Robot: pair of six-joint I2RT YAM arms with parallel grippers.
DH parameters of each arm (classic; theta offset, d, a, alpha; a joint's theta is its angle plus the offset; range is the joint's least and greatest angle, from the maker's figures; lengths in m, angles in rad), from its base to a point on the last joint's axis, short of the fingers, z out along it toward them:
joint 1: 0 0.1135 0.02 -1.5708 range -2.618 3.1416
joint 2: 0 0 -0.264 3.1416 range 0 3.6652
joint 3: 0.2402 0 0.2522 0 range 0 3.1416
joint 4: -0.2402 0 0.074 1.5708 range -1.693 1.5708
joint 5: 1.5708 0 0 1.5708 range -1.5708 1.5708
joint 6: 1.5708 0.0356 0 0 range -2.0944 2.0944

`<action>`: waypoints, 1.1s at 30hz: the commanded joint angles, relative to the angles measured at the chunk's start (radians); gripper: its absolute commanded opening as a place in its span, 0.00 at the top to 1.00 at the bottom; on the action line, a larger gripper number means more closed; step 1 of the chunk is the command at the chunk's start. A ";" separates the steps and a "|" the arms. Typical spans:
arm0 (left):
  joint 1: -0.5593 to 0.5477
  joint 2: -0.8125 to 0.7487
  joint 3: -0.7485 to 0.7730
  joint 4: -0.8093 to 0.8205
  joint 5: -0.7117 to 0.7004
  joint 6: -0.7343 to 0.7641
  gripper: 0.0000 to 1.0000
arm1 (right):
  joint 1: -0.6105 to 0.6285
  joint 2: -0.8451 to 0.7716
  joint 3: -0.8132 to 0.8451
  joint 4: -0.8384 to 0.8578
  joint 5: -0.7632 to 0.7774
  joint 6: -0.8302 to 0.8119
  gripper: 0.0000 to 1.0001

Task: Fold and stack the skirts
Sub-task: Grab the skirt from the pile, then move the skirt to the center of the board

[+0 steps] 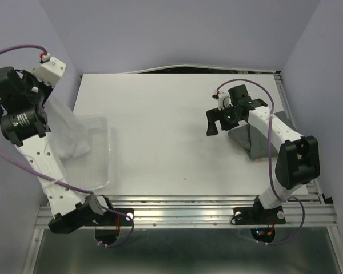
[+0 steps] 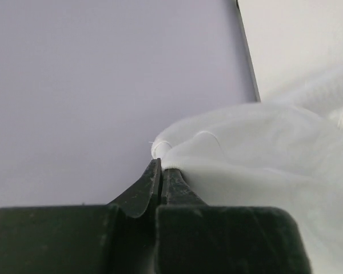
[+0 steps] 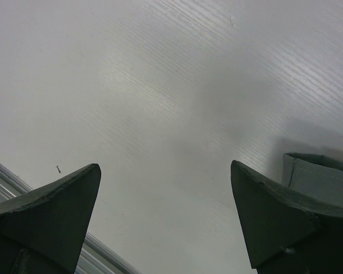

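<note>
Left gripper (image 2: 161, 166) is pinched tight on an edge of the white skirt (image 2: 257, 148), right gripper (image 3: 165, 164) hangs wide open and empty over the worktop (image 3: 160, 85) beside the grey skirt (image 3: 323, 178).

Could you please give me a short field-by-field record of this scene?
left end effector: shut on an edge of the white skirt
white skirt: hangs from the left end effector down to the basket
right end effector: open, empty, above bare table
grey skirt: on the table's right side, beneath the right arm
stack: not yet built
</note>
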 commanded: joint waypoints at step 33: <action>-0.640 0.277 -0.493 0.605 0.578 -0.823 0.82 | -0.239 -0.066 0.057 -0.038 -0.029 -0.178 0.02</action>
